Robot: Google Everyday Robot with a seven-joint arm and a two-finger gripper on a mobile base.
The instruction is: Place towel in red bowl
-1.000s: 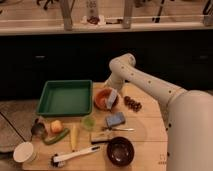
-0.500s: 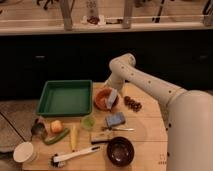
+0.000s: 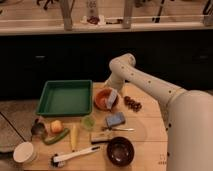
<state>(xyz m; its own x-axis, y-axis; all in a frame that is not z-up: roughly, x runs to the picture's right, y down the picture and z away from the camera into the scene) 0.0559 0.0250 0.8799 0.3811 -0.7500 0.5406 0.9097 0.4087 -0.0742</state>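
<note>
The white arm (image 3: 150,87) takes up the right side of the view, bending at its elbow behind the red bowl (image 3: 104,98) and reaching down over it. The wooden bench (image 3: 145,145) carries everything else, and behind it runs a dark wall with a pale counter and chair legs above.

Just left of the red bowl lies a green tray (image 3: 65,97), the largest thing on the bench. Well in front of the bowl, near the front edge, sits a dark bowl (image 3: 120,151). Far to the front left of the red bowl is a small white bowl (image 3: 24,152). A white-handled brush (image 3: 75,156) lies left of the dark bowl. Just in front of the red bowl rests a blue-grey pad (image 3: 115,120), with a small green cup (image 3: 88,122) to the pad's left. A knife (image 3: 117,129) lies just in front of the pad. Front left of the red bowl are a yellow cob (image 3: 74,136), a green pepper (image 3: 56,136) and an orange fruit (image 3: 56,125). Right of the red bowl is a cluster of dark grapes (image 3: 132,103).

The tool (image 3: 111,99) hangs at the red bowl's right rim; whether it is parted or closed cannot be told. The towel (image 3: 110,100) stands as a pale strip at the tool, over the bowl's right side.
</note>
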